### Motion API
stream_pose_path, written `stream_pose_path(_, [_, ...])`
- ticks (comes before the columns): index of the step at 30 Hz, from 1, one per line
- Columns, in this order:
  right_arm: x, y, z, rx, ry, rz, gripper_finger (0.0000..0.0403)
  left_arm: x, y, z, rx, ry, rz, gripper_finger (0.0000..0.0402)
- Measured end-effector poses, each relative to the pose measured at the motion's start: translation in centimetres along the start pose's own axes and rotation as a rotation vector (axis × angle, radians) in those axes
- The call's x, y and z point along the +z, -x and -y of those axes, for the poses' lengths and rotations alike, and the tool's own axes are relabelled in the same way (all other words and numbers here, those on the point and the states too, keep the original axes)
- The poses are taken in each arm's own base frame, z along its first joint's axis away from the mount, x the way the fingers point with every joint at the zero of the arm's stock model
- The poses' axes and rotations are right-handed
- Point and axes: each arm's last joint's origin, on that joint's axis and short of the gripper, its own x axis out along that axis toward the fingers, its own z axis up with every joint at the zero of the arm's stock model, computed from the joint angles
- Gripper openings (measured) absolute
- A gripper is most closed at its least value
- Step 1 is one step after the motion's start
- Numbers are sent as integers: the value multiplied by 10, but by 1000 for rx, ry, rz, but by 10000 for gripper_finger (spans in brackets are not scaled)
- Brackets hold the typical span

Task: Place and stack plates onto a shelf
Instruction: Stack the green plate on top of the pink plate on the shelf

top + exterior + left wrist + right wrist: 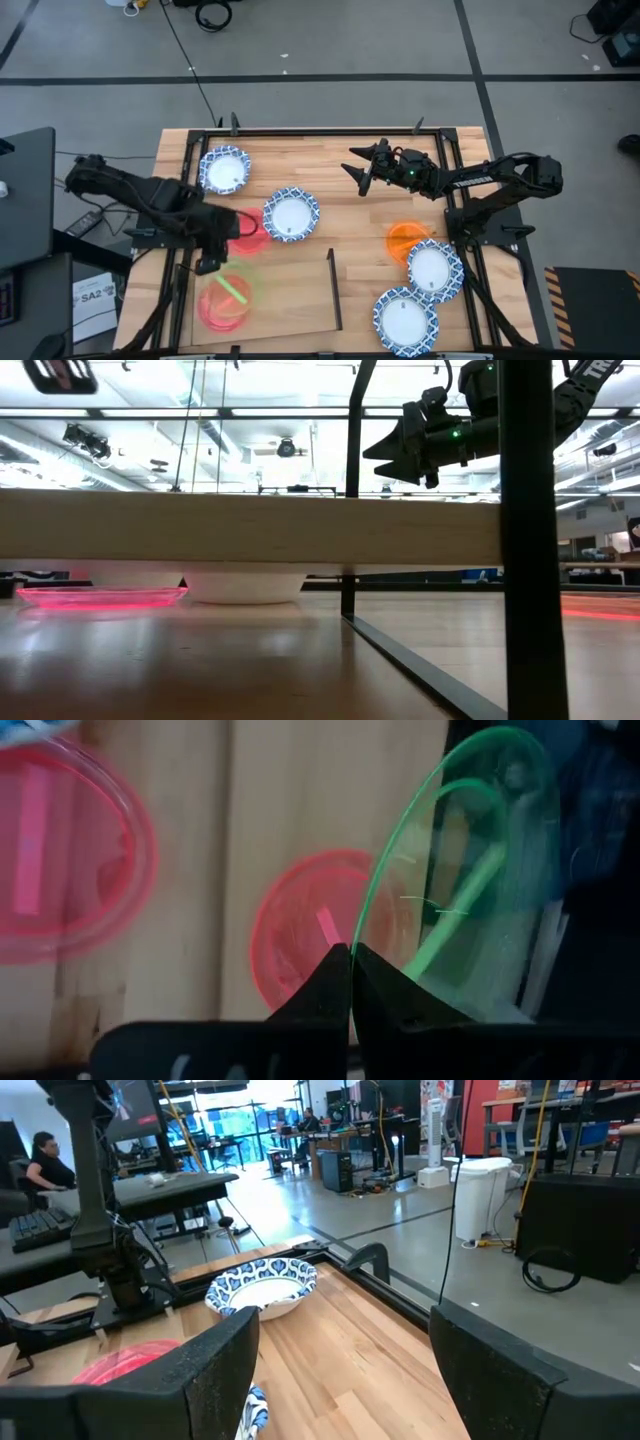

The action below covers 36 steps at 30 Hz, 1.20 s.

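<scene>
The green plate (470, 880) is held by its rim in the left gripper (350, 970), whose fingers are clenched on it; it hangs tilted above the shelf (290, 300), directly over a red plate (222, 308) that lies flat on the shelf's left part. A 2nd red plate (250, 232) lies on the tabletop (340, 165) just beside the left gripper (212, 250); 2 blue-and-white plates (225, 170) (291, 216) lie on the tabletop further in. On the right side, the orange plate (404, 239) lies partly under a blue-and-white plate (435, 270); a 4th blue-and-white plate (405, 321) touches that one at the near edge. The right gripper (362, 172) hovers over the far centre of the tabletop, well apart from every plate; its fingers (215, 1370) are spread and hold nothing.
</scene>
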Motion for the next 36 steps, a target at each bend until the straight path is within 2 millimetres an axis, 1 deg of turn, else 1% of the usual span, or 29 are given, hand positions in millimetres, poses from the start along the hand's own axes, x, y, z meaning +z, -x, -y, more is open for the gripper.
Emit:
stream_pose_path(7, [0,0,0,0,0,0,299,-15,-6,16,36,-82,-12,8])
stream_pose_path(12, [0,0,0,0,0,0,299,-22,-9,22,72,-137,3,8])
stream_pose_path(16, [0,0,0,0,0,-1,300,-24,-15,25,99,-151,-31,8])
stream_pose_path(30, [0,0,0,0,0,-4,297,-12,-55,28,215,-257,-185,8])
stream_pose_path(36, [0,0,0,0,0,-4,299,-9,-67,28,240,-296,-227,8])
